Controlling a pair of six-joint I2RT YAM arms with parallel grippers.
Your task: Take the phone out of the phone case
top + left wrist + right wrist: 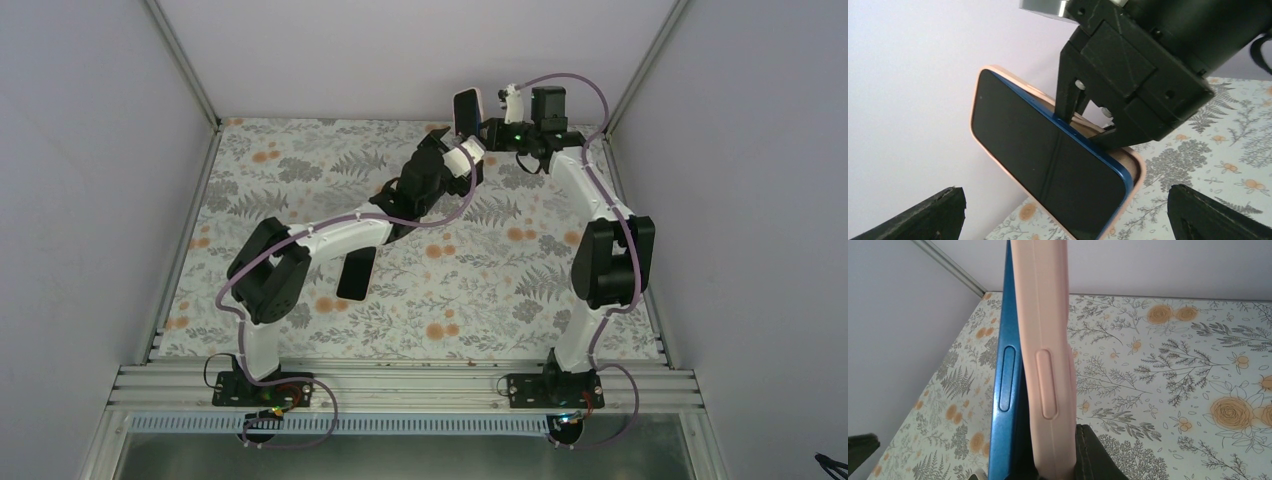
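Observation:
The phone (1048,165), with a dark screen and a blue frame, sits in a pink phone case (1139,172) held up in the air near the back wall. Its blue edge (1003,380) has come away from the case wall (1045,340) on one long side. My right gripper (1053,466) is shut on that case wall, one finger in the gap between phone and case and the other outside. My left gripper (1068,217) is wide open just in front of the phone's lower end, touching nothing. From above, the phone (466,108) stands upright between the right gripper (490,128) and the left gripper (468,155).
A floral mat (480,290) covers the table. Plain walls close in on three sides, and the back wall (400,50) is right behind the phone. A metal rail (400,385) runs along the near edge by both arm bases.

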